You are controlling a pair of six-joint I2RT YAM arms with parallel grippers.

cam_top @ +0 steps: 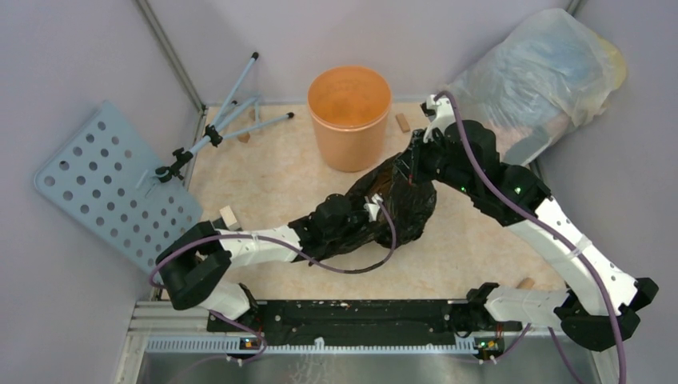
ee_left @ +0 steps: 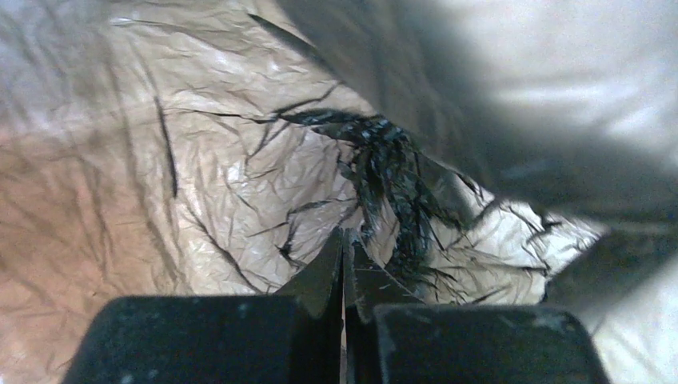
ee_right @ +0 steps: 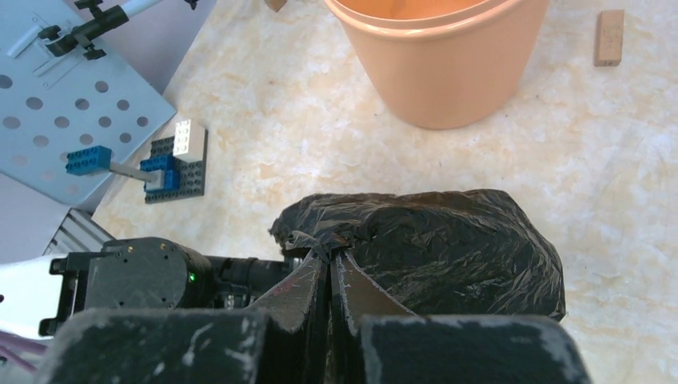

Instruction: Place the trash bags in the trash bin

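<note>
**A:** Where was the black bag point(cam_top: 412, 204)?

**B:** On the table point(cam_top: 264, 184), just on the near side of the orange bucket point(cam_top: 349, 148), between the two arms. The right gripper point(ee_right: 329, 254) was pinched shut on a fold at its top edge.

**A:** And the left gripper point(ee_left: 345, 248)?

**B:** Closed tight, seemingly inside the bag; whether it held any film, I couldn't tell. The lift needed both arms rising together, clearing the rim before either let go.

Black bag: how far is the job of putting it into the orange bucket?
Done: the left gripper and right gripper are shut on the black bag. In hand: the bag sits beside the orange bucket, not inside. Left: lift it over the rim and release; the bucket looks empty.
</note>
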